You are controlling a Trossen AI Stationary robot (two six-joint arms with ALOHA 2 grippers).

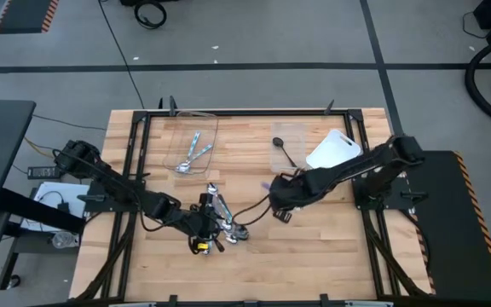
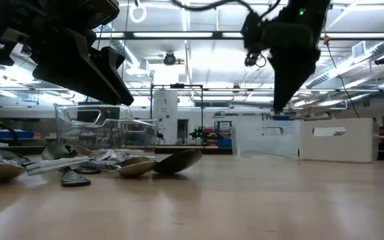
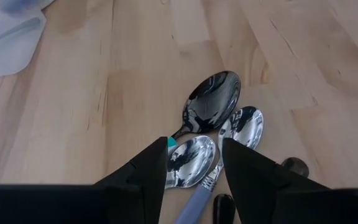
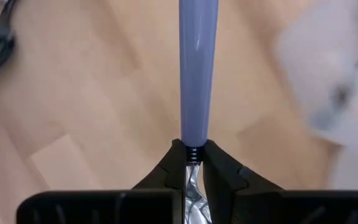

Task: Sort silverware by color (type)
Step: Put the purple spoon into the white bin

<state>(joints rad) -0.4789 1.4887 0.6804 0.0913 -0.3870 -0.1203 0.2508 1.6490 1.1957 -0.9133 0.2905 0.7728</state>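
A pile of spoons (image 1: pixel 226 220) lies near the table's middle, some silver with light-blue handles, others dark. My left gripper (image 3: pixel 194 163) hovers open over it, its fingers either side of a silver spoon's bowl (image 3: pixel 190 160). A dark spoon (image 3: pixel 213 102) and another silver one (image 3: pixel 244 126) lie just beyond. My right gripper (image 1: pixel 273 189) is right of the pile, raised above the table (image 2: pixel 282 73), shut on a blue-handled spoon (image 4: pixel 196 68). The left clear container (image 1: pixel 196 141) holds blue-handled spoons. The right one (image 1: pixel 286 147) holds a dark spoon. My right gripper pinches the blue-handled spoon between its two fingers at the silver neck (image 4: pixel 192 154), just where the light-blue handle begins. The handle (image 4: pixel 196 62) sticks straight out past the fingertips, in line with them. The bowl end sits back between the fingers. The spoon is lifted clear.
A white bin stands beside the right container at the far right. Bare wood stretches along the table's near edge (image 1: pixel 314 264). A black frame (image 1: pixel 130 170) borders the tabletop.
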